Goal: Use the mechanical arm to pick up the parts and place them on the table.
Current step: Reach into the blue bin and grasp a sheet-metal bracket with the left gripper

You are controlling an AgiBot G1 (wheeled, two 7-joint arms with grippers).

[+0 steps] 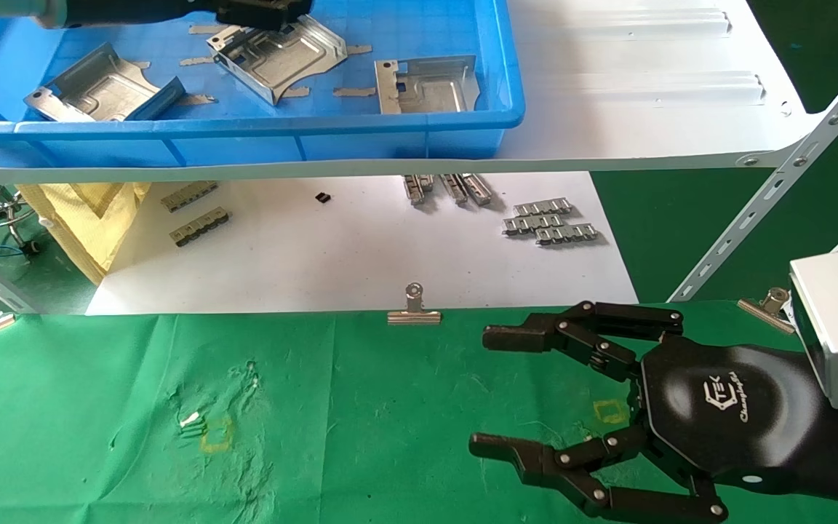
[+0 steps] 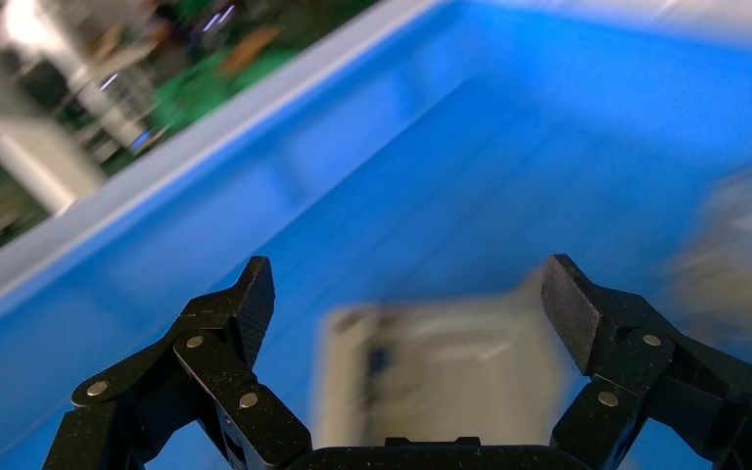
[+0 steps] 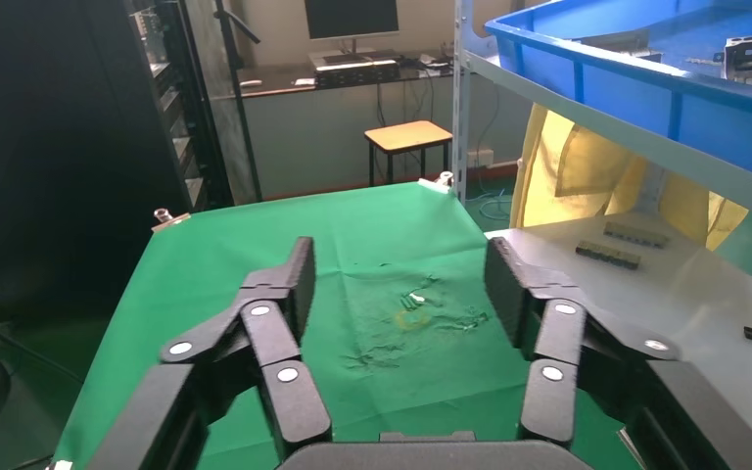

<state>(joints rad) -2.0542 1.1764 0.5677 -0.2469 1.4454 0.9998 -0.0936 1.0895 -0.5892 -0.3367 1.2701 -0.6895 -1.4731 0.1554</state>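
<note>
Three silvery parts lie in the blue bin [image 1: 404, 124] on the white shelf [image 1: 630, 87], toward 12 o'clock of the head view: one part [image 1: 102, 91] at the bin's 9 o'clock end, a second part [image 1: 284, 62] in the middle, a third part [image 1: 430, 86] toward the 3 o'clock end. Thin tan strips [image 1: 353, 92] lie scattered on the bin floor around them. The left hand [image 1: 262, 13] reaches into the bin just above the middle part; in the left wrist view the left hand [image 2: 411, 294] has its fingers spread wide, and a blurred silvery part [image 2: 441, 377] lies on the blue floor between them without being touched. The right hand [image 1: 488, 389] hangs at about 4 o'clock above the green cloth surface [image 1: 135, 437], fingers spread apart and holding nothing, its tips pointing toward 9 o'clock. A metal clip [image 1: 414, 309] pins the cloth's far edge. Beyond it, on a white board [image 1: 332, 255] under the shelf, small grey linked strips [image 1: 550, 222] sit at 1 o'clock and more linked strips [image 1: 197, 211] at 10 o'clock, near a yellow bag [image 1: 88, 218].
</note>
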